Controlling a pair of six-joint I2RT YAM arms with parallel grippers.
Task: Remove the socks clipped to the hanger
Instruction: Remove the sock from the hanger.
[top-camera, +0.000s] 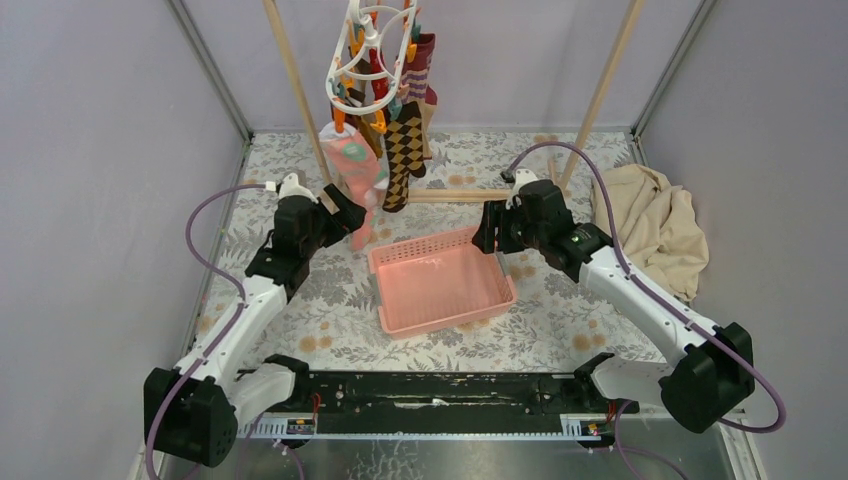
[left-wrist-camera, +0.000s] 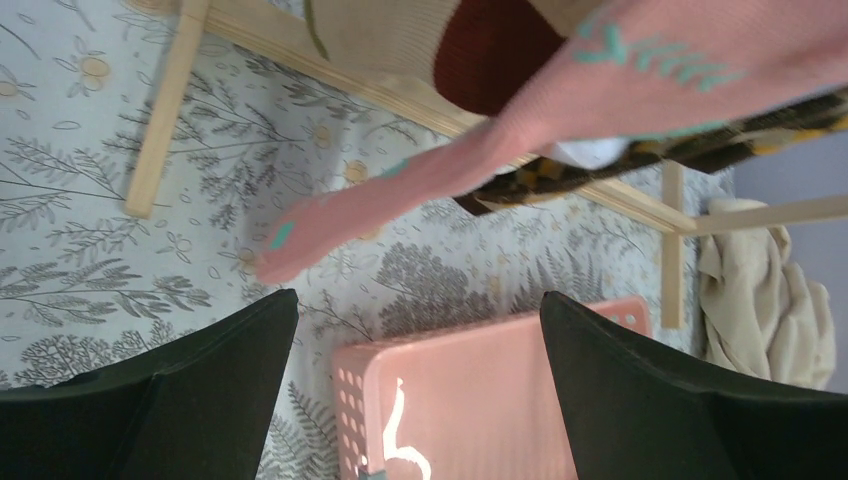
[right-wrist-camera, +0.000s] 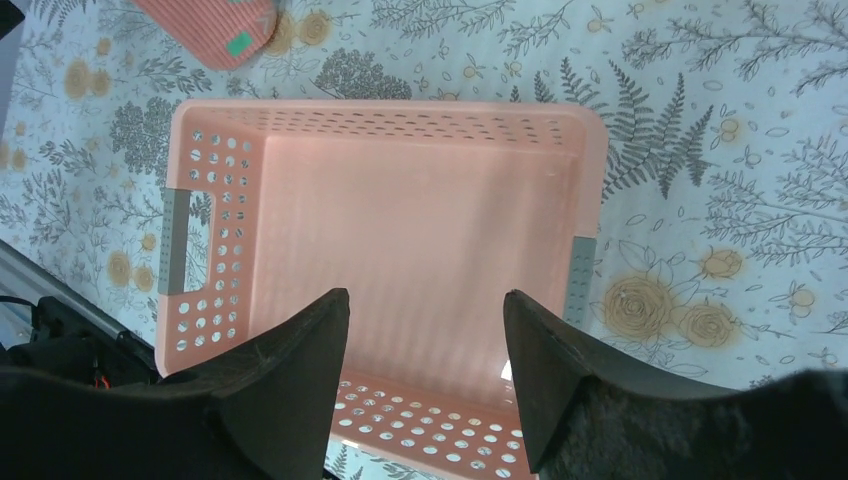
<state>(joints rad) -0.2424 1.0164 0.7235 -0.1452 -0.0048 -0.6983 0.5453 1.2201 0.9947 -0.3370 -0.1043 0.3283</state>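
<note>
Socks (top-camera: 404, 150) vert., toes down, L end effector (left-wrist-camera: 418, 306) spread wide, R end effector (right-wrist-camera: 426, 300) parted, both empty

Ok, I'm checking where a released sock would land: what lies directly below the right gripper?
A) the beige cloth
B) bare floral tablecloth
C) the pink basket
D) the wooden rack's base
C: the right wrist view looks down between the open fingers of the right gripper straight into the pink basket.
</note>
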